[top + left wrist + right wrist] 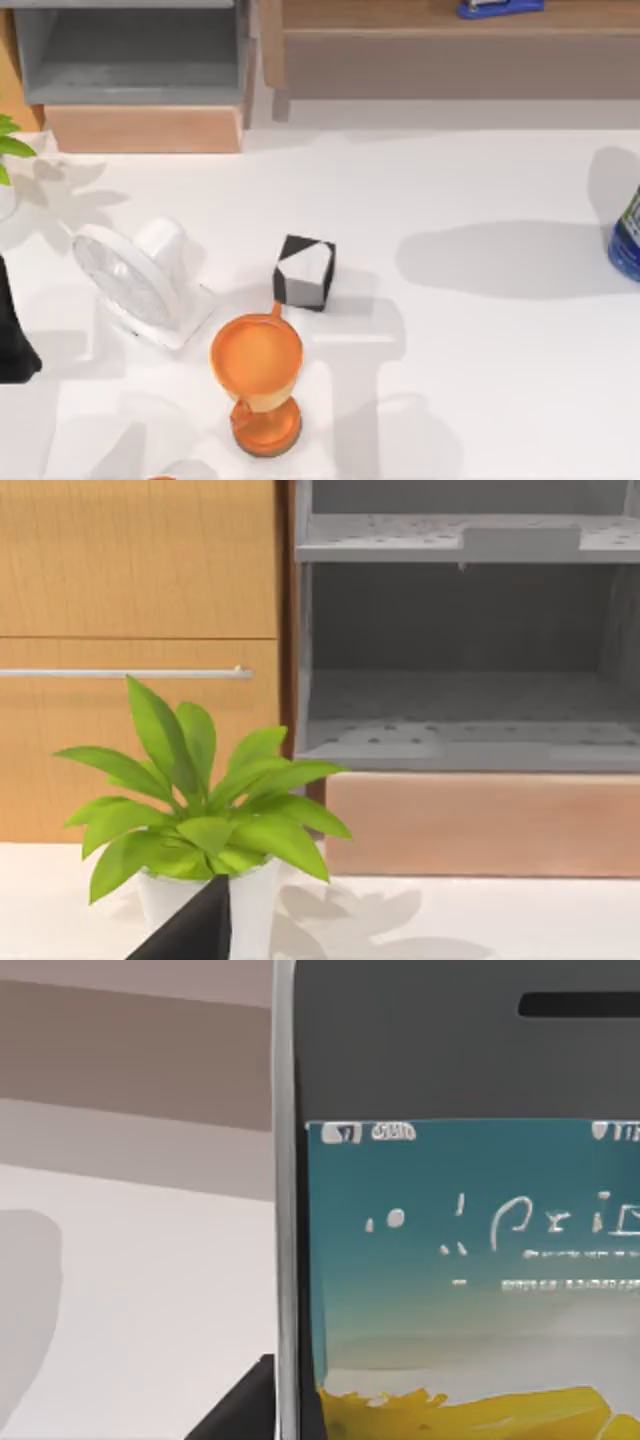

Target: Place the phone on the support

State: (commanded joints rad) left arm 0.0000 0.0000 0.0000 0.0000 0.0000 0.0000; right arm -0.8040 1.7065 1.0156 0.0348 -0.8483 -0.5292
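Here the phone [460,1210] sits right against the right wrist camera, screen lit, a dark finger tip [240,1405] beside its edge; whether the right gripper clamps it I cannot tell. On the table [480,380], a white fan [130,275] stands left, a black-and-white cube [305,272] mid-table, an orange stand [258,385] nearer. The left arm [12,330] waits at the left edge, near a potted plant [200,800].
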